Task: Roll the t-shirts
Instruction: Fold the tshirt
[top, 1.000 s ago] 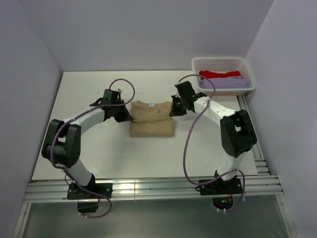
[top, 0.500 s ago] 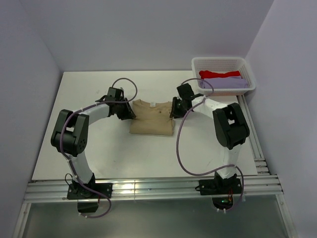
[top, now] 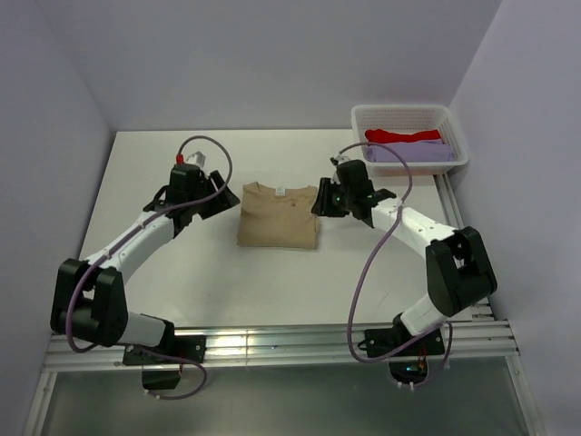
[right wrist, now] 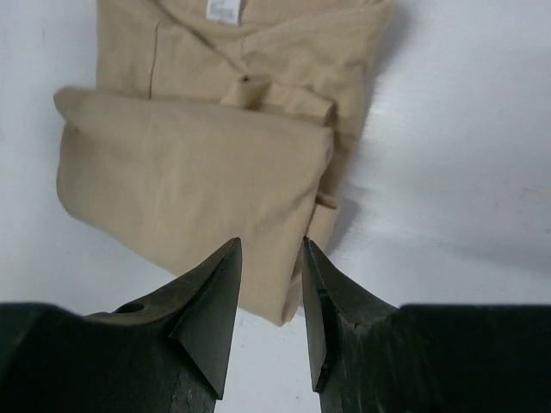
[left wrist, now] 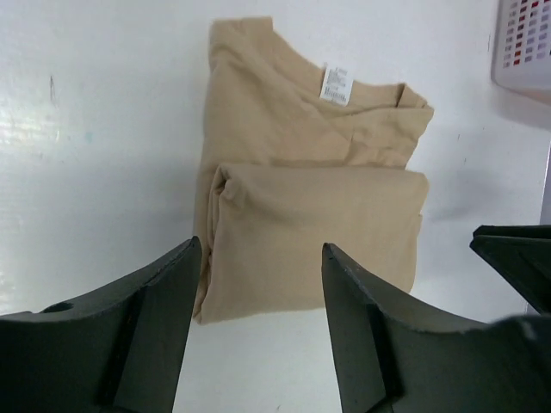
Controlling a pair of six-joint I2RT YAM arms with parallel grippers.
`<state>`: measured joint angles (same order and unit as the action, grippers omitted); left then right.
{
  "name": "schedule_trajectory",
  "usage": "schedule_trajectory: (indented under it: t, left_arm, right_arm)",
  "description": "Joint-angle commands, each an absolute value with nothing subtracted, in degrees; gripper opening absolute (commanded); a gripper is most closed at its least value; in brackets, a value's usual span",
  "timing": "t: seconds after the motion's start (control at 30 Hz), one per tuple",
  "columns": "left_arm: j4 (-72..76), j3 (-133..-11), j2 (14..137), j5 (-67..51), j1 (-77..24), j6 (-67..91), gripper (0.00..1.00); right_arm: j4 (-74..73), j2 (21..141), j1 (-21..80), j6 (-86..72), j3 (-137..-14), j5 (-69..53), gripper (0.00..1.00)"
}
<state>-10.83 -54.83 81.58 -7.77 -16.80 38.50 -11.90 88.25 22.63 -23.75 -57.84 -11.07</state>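
The tan t-shirt (top: 278, 216) lies flat on the white table (top: 163, 300), folded into a narrow block with its lower part doubled up over the chest and its neck label (left wrist: 337, 84) at the far end. Just off the shirt's left edge the left gripper (top: 218, 200) has its jaws spread wide with nothing between them. At the shirt's right edge the right gripper (top: 320, 202) shows a narrower gap, likewise empty. Well beyond the shirt's far right corner, a red t-shirt (top: 399, 135) and a lavender t-shirt (top: 413, 153) lie in the white basket (top: 458, 136).
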Motion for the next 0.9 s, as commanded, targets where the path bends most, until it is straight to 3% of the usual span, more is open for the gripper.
schedule_trajectory:
  t: [0.0,0.4,0.67,0.87]
  left_arm:
    - [-7.93,-49.23,77.98,-10.27,-16.70,40.25,0.63]
    - [9.04,-26.47,68.29,-13.27,-16.79,52.11,0.70]
    - [19.15,-24.34,75.66,-16.08,-17.05,56.86,0.72]
    - [20.04,-28.12,82.96,-15.38,-17.93,56.96,0.72]
  right_arm:
    - [-8.44,86.31,25.83,-19.61,-55.20,-12.92,0.42]
    - [-14.59,94.73,32.61,-15.91,-64.14,-0.09,0.38]
    - [-20.03,106.07,32.61,-16.17,-73.90,6.14,0.32]
    - [-21.62,109.51,32.69,-18.98,-74.01,7.21,0.26]
